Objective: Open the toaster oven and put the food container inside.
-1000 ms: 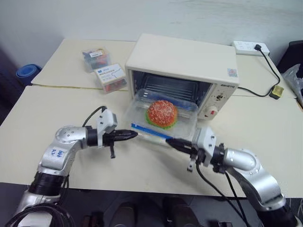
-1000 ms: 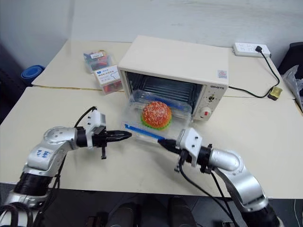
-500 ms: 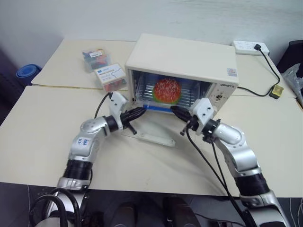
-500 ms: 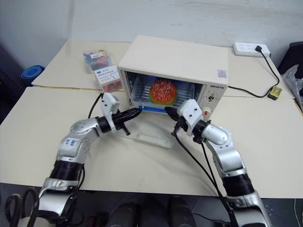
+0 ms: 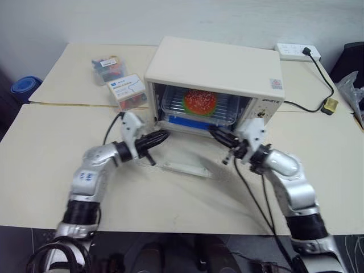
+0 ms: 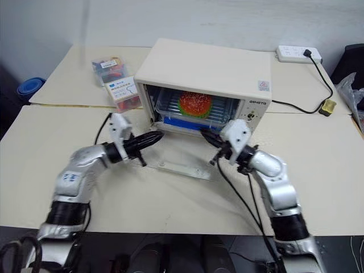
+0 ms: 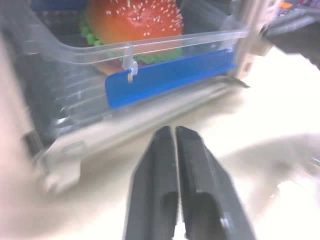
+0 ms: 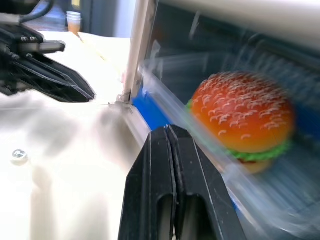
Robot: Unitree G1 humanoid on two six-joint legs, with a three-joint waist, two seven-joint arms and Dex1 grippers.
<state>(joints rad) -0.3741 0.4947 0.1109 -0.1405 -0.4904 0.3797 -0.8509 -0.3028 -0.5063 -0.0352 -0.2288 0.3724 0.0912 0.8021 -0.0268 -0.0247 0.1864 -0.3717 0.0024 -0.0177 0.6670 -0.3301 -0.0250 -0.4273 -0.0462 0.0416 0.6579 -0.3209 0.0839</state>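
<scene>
1. Two steps look done, by your task sentence: the toaster oven (image 5: 215, 79) stands with its door (image 5: 183, 161) dropped flat onto the desk (image 5: 45, 148), and the food container (image 5: 199, 108) sits on the rack inside the cavity, its blue clip (image 7: 167, 77) just at the front opening.
2. Nothing of the placing seems left, as far as you can judge; the door is not shut, but the task does not ask for that.
3. The left gripper (image 5: 161, 137) hangs just in front of the oven's near left corner, its black fingers pressed together in the left wrist view and grasping nothing.
4. The right gripper (image 5: 218, 134) mirrors it at the near right side of the opening, clenched on nothing too.
5. Materials: the oven is a cream-white box with rounded edges and a smooth matt shell, a wire rack inside; its door is clear glass with a white bar handle (image 5: 182, 169).
6. The container is thin clear plastic, rectangular with a ribbed wall (expect it to flex), and through it you see an orange-red seeded burger (image 5: 199, 101) with a green frill.
7. Toward the desk's far left corner sit two small clear boxes (image 5: 119, 81) of coloured bits; a black cord (image 5: 318, 85) runs to a white power strip (image 5: 297, 51) at the far right edge.
</scene>
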